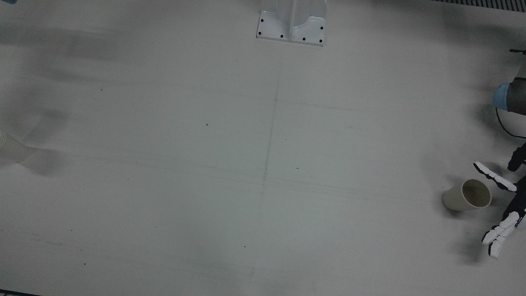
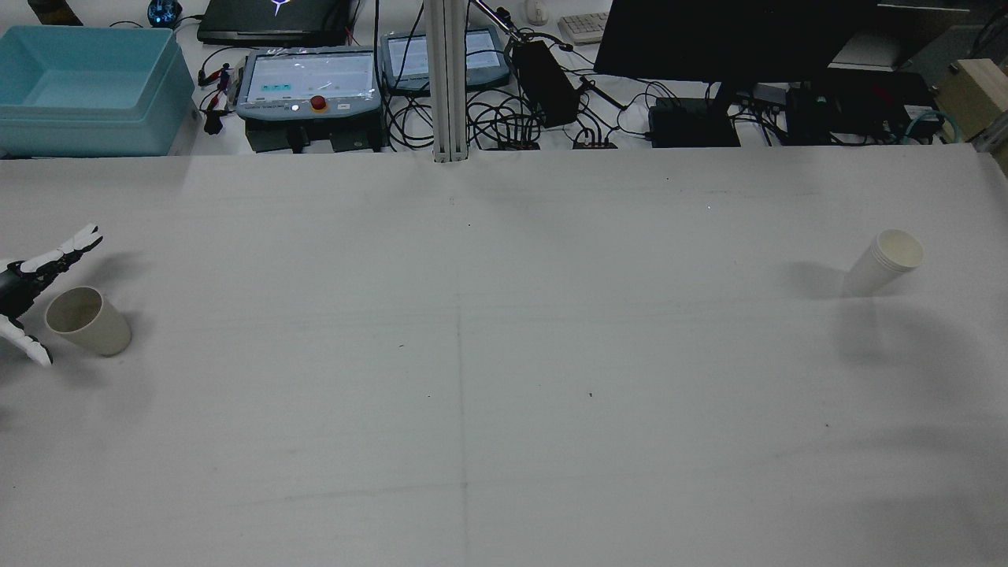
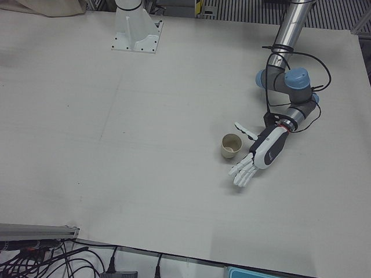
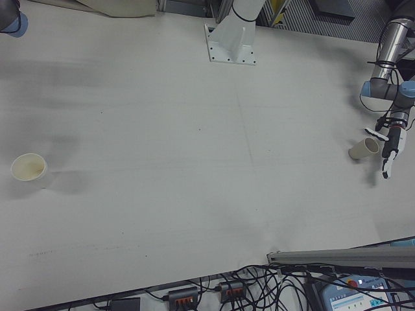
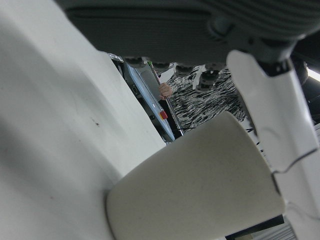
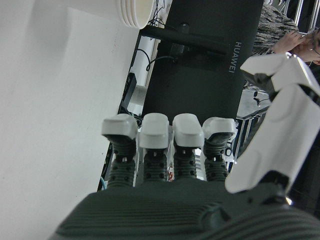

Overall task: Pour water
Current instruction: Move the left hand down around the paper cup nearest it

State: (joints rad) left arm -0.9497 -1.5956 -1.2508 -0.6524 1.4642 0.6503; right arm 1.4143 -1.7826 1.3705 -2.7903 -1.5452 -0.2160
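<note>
A beige paper cup (image 3: pixel 231 146) stands upright near the table's edge on my left arm's side, also seen as cup (image 1: pixel 468 195) and cup (image 2: pixel 87 321). My left hand (image 3: pixel 261 153) is open right beside it, thumb on one side and fingers spread on the other, not closed on it. In the left hand view the cup (image 5: pixel 200 190) fills the frame next to a white finger (image 5: pixel 270 115). A white stack of paper cups (image 2: pixel 886 264) stands far on the other side, shown as cup (image 4: pixel 29 168). My right hand (image 6: pixel 175 175) is half closed and holds nothing, away from that stack (image 6: pixel 132 12).
An arm pedestal (image 1: pixel 291 22) is bolted at the table's robot side. Beyond the far edge sit a blue bin (image 2: pixel 79 87), teach pendants (image 2: pixel 307 79), a dark monitor (image 2: pixel 732 39) and cables. A person in a patterned garment (image 5: pixel 200 100) stands past the table.
</note>
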